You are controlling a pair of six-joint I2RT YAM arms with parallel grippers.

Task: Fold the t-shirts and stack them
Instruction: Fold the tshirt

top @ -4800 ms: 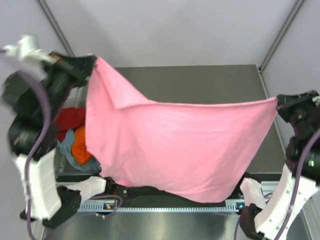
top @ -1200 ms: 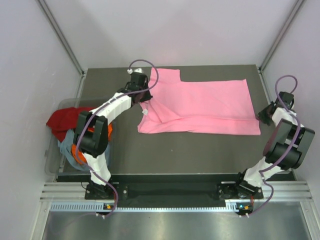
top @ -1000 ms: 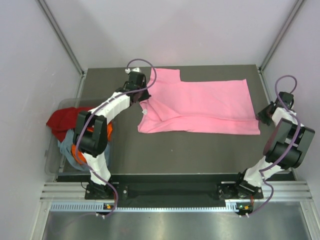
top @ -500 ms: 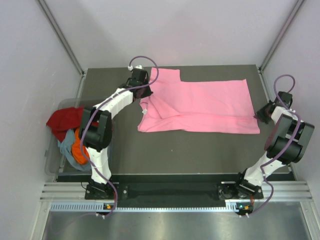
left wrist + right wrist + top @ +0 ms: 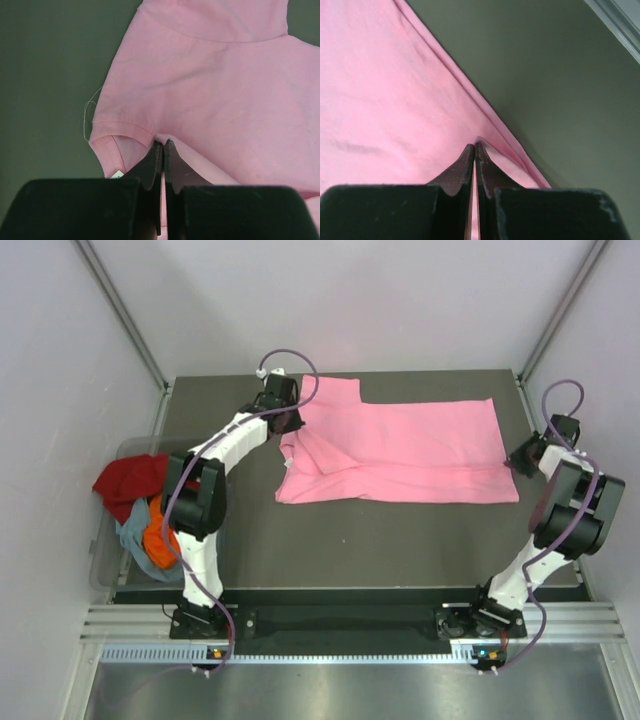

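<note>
Pink t-shirt (image 5: 410,445) now lying on bench (image 5: 380,540), not hanging; we are pinching its edges with left end effector (image 5: 162,144), right end effector (image 5: 474,146); folding, stacking pending

Seen from above, the left fingers (image 5: 150,167) vanish under their own wrist at the collar of the pink t-shirt (image 5: 400,445), and the right fingers (image 5: 462,167) at its other end are too small to make out. On the left wrist camera just a sliver of the white neck label (image 5: 117,174) peeks past a finger, while the shirt runs off the top and right edges. Beside the desk (image 5: 380,540), the left arm (image 5: 200,502) covers part of the orange t-shirt (image 5: 157,538).
</note>
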